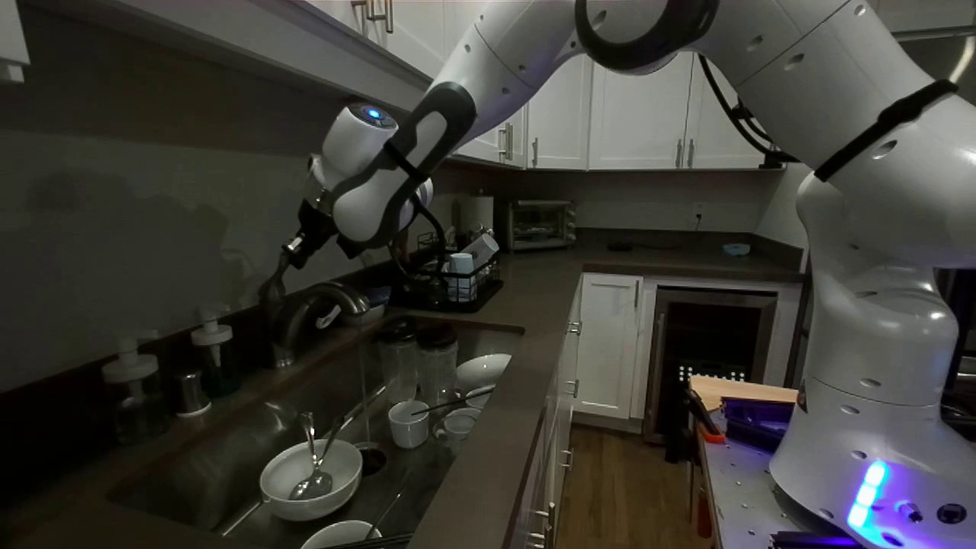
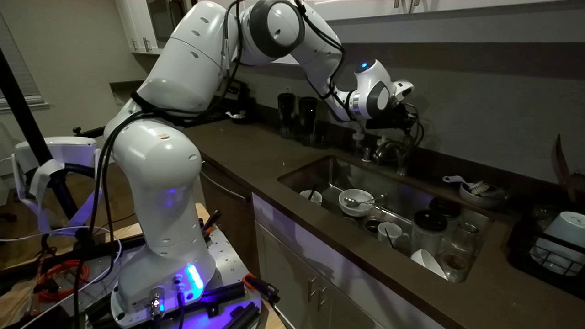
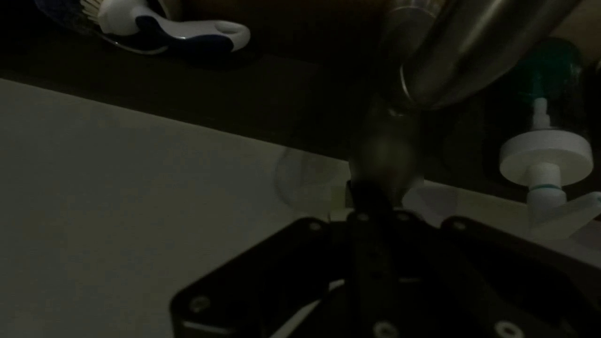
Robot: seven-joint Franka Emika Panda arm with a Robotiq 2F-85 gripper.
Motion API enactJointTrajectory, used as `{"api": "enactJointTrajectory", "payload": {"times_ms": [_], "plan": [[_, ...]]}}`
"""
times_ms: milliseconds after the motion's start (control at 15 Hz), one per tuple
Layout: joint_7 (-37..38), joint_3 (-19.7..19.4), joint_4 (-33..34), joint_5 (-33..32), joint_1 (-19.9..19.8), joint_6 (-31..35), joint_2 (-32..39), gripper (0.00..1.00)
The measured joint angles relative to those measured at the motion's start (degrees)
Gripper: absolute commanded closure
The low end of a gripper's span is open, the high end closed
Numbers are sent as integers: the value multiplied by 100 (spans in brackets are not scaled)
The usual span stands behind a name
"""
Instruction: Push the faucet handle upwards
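Wrist view: black tool [image 3: 374, 198] looks closed, jaws together, nothing seen between. Slim dull metal faucet handle [image 3: 389, 152], blurred atop round metal faucet body [image 3: 404, 37], right at tool's tip; contact, can't tell. My worry: off-centre push could make tool slide off handle.

in an exterior view, the claw [image 2: 403, 125] hangs above a faucet [image 2: 402, 161]. the sink [image 2: 388, 186] below the claw holds bowls [image 2: 356, 211].

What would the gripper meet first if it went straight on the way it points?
Probably the faucet handle, just ahead of the gripper; whether they touch is too blurred to tell.
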Motion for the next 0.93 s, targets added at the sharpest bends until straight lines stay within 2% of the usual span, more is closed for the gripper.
{"api": "enactJointTrajectory", "payload": {"times_ms": [267,467,800,933], "plan": [[0,116,227,0,-138,136,47,100],[15,83,401,0,-89,146,84,100],[330,-586,535,0,379,24,242,100],[361,-658,534,0,465,-73,272,100]]}}
